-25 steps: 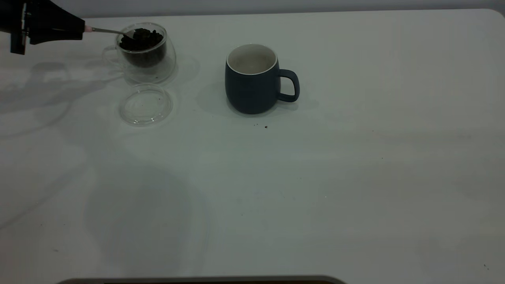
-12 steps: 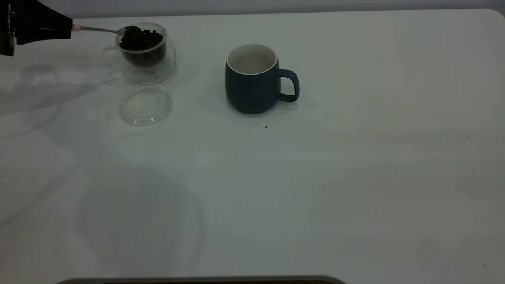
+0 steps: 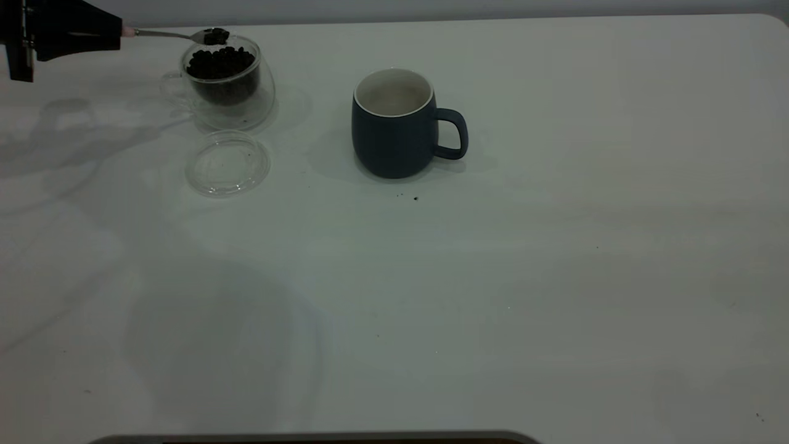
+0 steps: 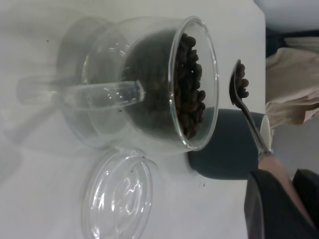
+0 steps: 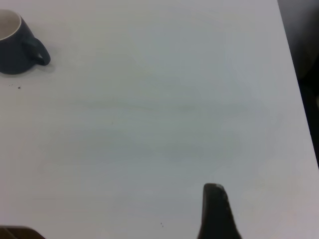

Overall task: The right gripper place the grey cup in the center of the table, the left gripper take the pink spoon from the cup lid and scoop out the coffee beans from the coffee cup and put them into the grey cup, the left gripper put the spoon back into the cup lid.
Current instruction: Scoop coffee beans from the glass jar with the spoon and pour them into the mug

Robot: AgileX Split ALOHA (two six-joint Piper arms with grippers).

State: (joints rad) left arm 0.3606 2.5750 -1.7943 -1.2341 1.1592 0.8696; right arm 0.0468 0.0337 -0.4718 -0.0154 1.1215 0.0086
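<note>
My left gripper (image 3: 114, 32) is at the far left back of the table, shut on the pink handle of the spoon (image 3: 175, 34). The spoon's bowl holds a few coffee beans (image 3: 216, 36) just above the rim of the glass coffee cup (image 3: 223, 80), which is full of beans. The clear cup lid (image 3: 227, 163) lies empty in front of that cup. The grey cup (image 3: 394, 123) stands upright near the table's middle, handle to the right. The left wrist view shows the spoon (image 4: 246, 107), the glass cup (image 4: 149, 84), the lid (image 4: 119, 196) and the grey cup (image 4: 224, 154). My right gripper (image 5: 214, 209) is off to the right, away from everything.
A few dark crumbs (image 3: 414, 198) lie on the white table (image 3: 493, 277) just in front of the grey cup. The grey cup also shows far off in the right wrist view (image 5: 17, 47). Brown paper (image 4: 294, 84) lies beyond the table edge.
The spoon has lifted out of the beans in the glass cup and now carries a few beans above the rim. The cups and lid have not moved.
</note>
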